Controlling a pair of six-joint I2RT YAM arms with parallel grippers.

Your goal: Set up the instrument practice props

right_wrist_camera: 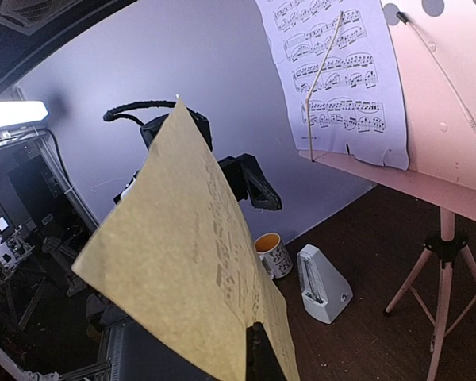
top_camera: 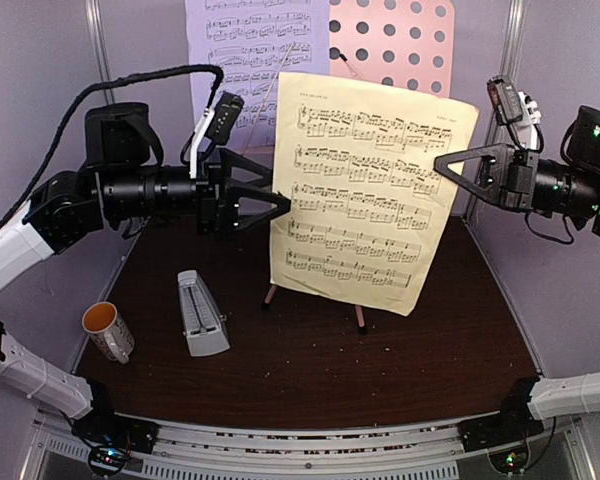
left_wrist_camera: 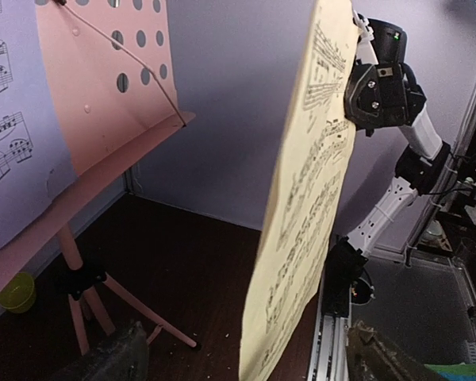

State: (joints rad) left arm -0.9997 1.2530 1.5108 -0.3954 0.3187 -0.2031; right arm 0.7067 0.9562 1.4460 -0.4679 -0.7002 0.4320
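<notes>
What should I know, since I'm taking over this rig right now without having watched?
Left gripper: open, by the pale-yellow page's left edge.
Right gripper: shut on that page's right edge, holding it up before the pink music stand.
Done: lavender page on the stand's desk; grey metronome standing on the table.
Left: set the yellow page on the desk beside it.

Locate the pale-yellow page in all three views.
Top external: pale-yellow page at centre, upright, facing the camera.
Left wrist: pale-yellow page right of centre, nearly edge-on.
Right wrist: pale-yellow page lower left, foreshortened.
Shared landmark: pink music stand.
</notes>
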